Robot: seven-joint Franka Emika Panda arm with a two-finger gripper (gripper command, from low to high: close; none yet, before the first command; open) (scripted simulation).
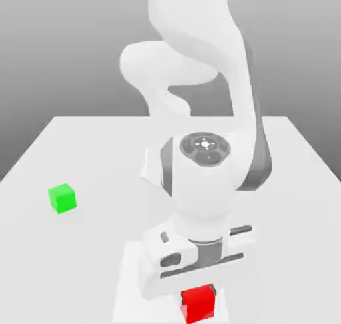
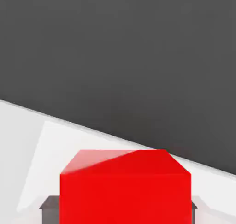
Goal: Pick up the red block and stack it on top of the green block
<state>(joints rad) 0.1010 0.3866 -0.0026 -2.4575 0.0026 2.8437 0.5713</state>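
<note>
Bright green at the exterior view's left: the green block (image 1: 62, 199) is seen resting alone on the white table (image 1: 40, 156), well apart from everything else. Moving right, the white Panda arm (image 1: 203, 116) is found bent forward and down over the near part of the table, its hand lowered close to the surface. Beneath that hand, near the lower edge of the exterior view, the red block (image 1: 198, 304) is caught in the gripper (image 1: 198, 301), and the jaws are closed on the cube's two sides. The cube's underside cannot be made out, so whether it is touching the table cannot be told. In the hand view the red block (image 2: 125, 188) is shown close up, squarely between the dark fingertips (image 2: 48, 204), with pale table surface (image 2: 27, 140) beyond it and a dark grey backdrop above that.
</note>
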